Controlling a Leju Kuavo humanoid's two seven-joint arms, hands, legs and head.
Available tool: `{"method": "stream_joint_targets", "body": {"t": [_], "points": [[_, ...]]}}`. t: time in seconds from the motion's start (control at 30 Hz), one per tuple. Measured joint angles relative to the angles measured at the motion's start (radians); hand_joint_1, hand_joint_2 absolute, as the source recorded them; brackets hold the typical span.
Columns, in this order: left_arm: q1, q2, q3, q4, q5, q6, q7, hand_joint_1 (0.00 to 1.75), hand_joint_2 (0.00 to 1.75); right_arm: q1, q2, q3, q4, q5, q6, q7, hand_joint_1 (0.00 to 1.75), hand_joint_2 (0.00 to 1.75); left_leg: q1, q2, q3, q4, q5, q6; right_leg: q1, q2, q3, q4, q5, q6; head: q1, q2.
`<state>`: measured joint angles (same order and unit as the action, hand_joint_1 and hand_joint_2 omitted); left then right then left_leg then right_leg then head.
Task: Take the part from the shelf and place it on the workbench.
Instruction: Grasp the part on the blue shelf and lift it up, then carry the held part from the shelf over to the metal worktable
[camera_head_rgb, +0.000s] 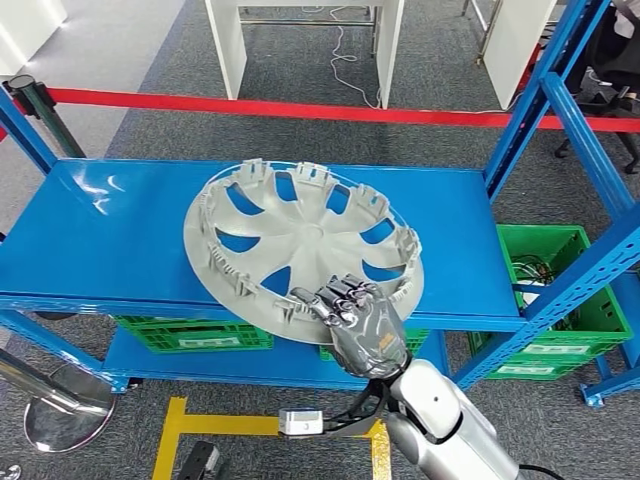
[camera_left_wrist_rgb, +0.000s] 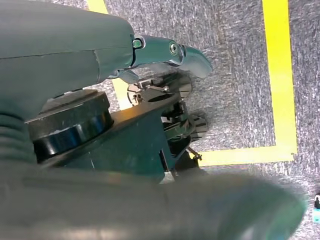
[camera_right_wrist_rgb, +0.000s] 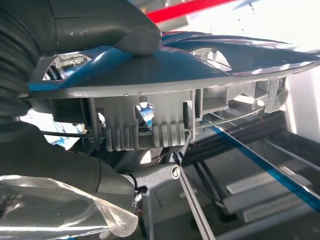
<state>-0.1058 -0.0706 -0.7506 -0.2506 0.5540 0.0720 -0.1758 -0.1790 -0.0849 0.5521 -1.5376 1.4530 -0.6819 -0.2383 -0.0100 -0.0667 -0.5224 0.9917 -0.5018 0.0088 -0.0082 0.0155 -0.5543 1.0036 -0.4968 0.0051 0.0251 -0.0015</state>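
The part (camera_head_rgb: 302, 245) was a round, pale grey hubcap with curved spoke openings and clips around its rim. It lay inner side up on the blue shelf (camera_head_rgb: 113, 240), its near edge overhanging the front and tilted.

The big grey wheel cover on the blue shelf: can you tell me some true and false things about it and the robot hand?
1. The wheel cover lies on the top blue shelf. True.
2. The right robot hand grips the near rim of the wheel cover. True.
3. The wheel cover is bright red. False: it is pale grey; the red thing is the barrier tape behind the shelf.
4. The left robot hand is holding the wheel cover too. False: it hangs over grey floor with yellow tape lines.
5. Green crates sit lower down, under the shelf. True.
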Motion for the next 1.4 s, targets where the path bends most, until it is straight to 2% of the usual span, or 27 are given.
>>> {"method": "stream_joint_targets", "body": {"t": [0.03,0.17,0.43,0.7,0.87,1.4], "points": [[0.001,0.000,0.001,0.000,0.002,-0.004,0.001,0.00,1.75,0.003,0.000,-0.003,-0.011,-0.002,0.000,-0.012,1.75,1.75,0.000,0.000,0.000,0.000,0.000,0.000,0.000,0.000,0.000,0.000,0.000,0.000,0.000,0.000],[0.003,0.000,0.004,0.000,0.002,-0.011,0.007,0.00,0.00,0.019,0.008,-0.024,-0.058,-0.011,0.000,-0.075,1.75,1.75,0.000,0.000,0.000,0.000,0.000,0.000,0.000,0.000,0.000,0.000,0.000,0.000,0.000,0.000],[0.004,0.000,0.015,0.000,0.000,-0.015,0.009,0.00,0.00,0.061,0.071,-0.113,-0.141,-0.053,0.000,-0.266,1.75,1.75,0.000,0.000,0.000,0.000,0.000,0.000,0.000,0.000,0.000,0.000,0.000,0.000,0.000,0.000],[0.004,0.000,0.017,0.000,-0.001,-0.016,0.011,0.00,0.00,0.084,0.119,-0.183,-0.165,-0.069,0.000,-0.348,1.75,1.75,0.000,0.000,0.000,0.000,0.000,0.000,0.000,0.000,0.000,0.000,0.000,0.000,0.000,0.000],[0.003,0.000,0.017,0.000,-0.009,-0.014,0.011,0.00,0.00,0.095,0.141,-0.223,-0.164,-0.104,0.001,-0.439,1.75,1.75,0.000,0.000,0.000,0.000,0.000,0.000,0.000,0.000,0.000,0.000,0.000,0.000,0.000,0.000],[-0.001,0.000,0.016,0.000,-0.039,-0.002,0.020,0.00,0.00,0.097,0.146,-0.239,-0.158,-0.115,0.001,-0.455,1.75,1.75,-0.001,0.000,0.000,0.001,0.000,0.000,-0.001,0.000,0.000,0.000,0.000,0.000,0.000,0.000]]}}
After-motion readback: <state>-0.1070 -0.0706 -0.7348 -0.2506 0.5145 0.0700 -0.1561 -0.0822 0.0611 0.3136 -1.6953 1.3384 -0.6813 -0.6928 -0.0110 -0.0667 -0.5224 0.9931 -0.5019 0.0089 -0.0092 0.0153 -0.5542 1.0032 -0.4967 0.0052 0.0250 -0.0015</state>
